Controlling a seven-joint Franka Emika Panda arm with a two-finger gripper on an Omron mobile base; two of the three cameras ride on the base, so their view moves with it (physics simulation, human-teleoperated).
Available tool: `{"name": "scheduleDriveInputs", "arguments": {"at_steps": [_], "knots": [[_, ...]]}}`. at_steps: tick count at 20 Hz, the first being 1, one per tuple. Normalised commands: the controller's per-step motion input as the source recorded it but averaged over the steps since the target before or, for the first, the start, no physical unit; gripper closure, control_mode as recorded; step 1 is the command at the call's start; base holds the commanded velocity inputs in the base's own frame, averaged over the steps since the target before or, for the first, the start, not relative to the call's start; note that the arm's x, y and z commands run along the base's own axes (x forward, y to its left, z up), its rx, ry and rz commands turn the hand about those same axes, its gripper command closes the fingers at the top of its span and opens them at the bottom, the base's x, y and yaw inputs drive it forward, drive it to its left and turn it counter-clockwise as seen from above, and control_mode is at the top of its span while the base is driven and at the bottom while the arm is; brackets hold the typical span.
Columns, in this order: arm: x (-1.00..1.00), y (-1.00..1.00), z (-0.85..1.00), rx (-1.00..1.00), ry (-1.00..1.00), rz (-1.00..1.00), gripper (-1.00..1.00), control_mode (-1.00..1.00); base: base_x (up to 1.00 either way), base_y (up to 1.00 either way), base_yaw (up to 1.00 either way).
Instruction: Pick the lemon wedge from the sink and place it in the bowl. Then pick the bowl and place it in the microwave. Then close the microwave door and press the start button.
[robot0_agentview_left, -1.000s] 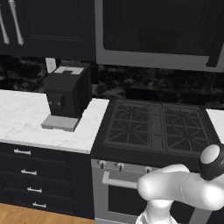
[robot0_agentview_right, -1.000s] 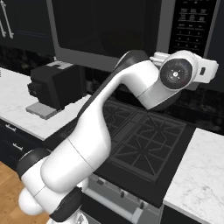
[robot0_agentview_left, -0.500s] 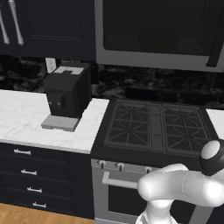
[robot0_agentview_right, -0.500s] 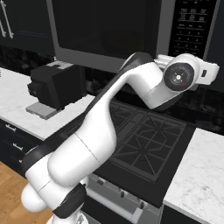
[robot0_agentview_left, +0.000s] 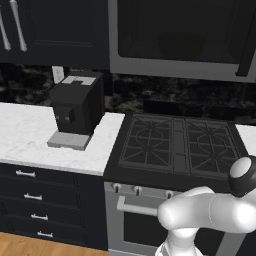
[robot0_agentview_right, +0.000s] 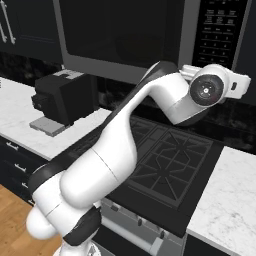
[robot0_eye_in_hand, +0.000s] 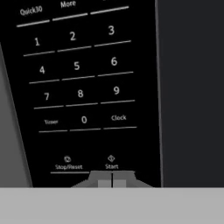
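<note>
The microwave (robot0_agentview_right: 120, 35) sits above the stove with its dark-glass door (robot0_agentview_left: 180, 30) closed flat against the frame. Its black keypad (robot0_agentview_right: 220, 30) is at the right end. In the hand view the keypad is very close, and the Start button (robot0_eye_in_hand: 111, 162) lies just above my gripper (robot0_eye_in_hand: 112, 181). The two fingertips (robot0_eye_in_hand: 105, 183) are pressed together, shut on nothing. My hand (robot0_agentview_right: 235, 85) is raised level with the lower keypad. The lemon wedge, the bowl and the sink are out of view.
A black coffee machine (robot0_agentview_left: 75, 107) stands on the white marble counter (robot0_agentview_left: 30, 135) left of the gas stove (robot0_agentview_left: 175, 145). The Stop/Reset button (robot0_eye_in_hand: 68, 164) is left of Start. Dark cabinets with bar handles (robot0_agentview_left: 17, 25) hang at upper left.
My hand has shifted slightly to the right, toward the keypad, over the last second. The door stays closed and nothing else has moved.
</note>
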Motion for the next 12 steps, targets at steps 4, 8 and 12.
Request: {"name": "scheduleDriveInputs", "arguments": {"at_steps": [4, 8, 12], "knots": [[0.14, -0.03, -0.08, 0.00, 0.00, 0.00, 1.00, -1.00, 0.00, 0.00, 0.00], [0.28, -0.15, -0.09, 0.00, 0.00, 0.00, 1.00, -1.00, 0.00, 0.00, 0.00], [0.47, -0.21, -0.10, 0.00, 0.01, 0.00, 1.00, -1.00, 0.00, 0.00, 0.00]]}}
